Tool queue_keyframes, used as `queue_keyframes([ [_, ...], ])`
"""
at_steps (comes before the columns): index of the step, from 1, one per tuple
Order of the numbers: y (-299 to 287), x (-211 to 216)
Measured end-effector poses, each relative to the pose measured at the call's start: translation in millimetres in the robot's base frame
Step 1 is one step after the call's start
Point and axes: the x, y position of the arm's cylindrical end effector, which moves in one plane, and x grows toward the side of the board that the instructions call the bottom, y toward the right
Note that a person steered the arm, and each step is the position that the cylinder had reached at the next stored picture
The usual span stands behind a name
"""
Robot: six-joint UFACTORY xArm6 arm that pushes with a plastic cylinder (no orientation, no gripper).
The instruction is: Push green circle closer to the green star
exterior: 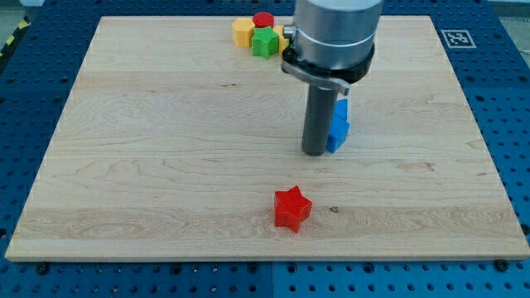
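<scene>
One green block [265,42] sits near the view's top, in a tight cluster with other blocks; its shape looks angular, perhaps a star, but I cannot tell for sure. No green circle shows; the arm's body may hide it. My tip [315,154] rests on the board near the middle, well below the green block. It stands right beside a blue block [339,124], which lies on its right and looks to be touching the rod.
A yellow block [243,31] and a red circle [263,20] sit against the green block. A bit of another yellow block [284,38] peeks out beside the arm. A red star [291,209] lies below my tip. The wooden board [149,165] sits on a blue perforated table.
</scene>
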Motion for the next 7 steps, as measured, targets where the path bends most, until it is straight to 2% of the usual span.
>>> queue_keyframes([
  [1,8,-1],
  [2,-19,-28],
  [3,-75,-77],
  [4,-73,-114],
  [6,10,-127],
  [7,17,-127],
])
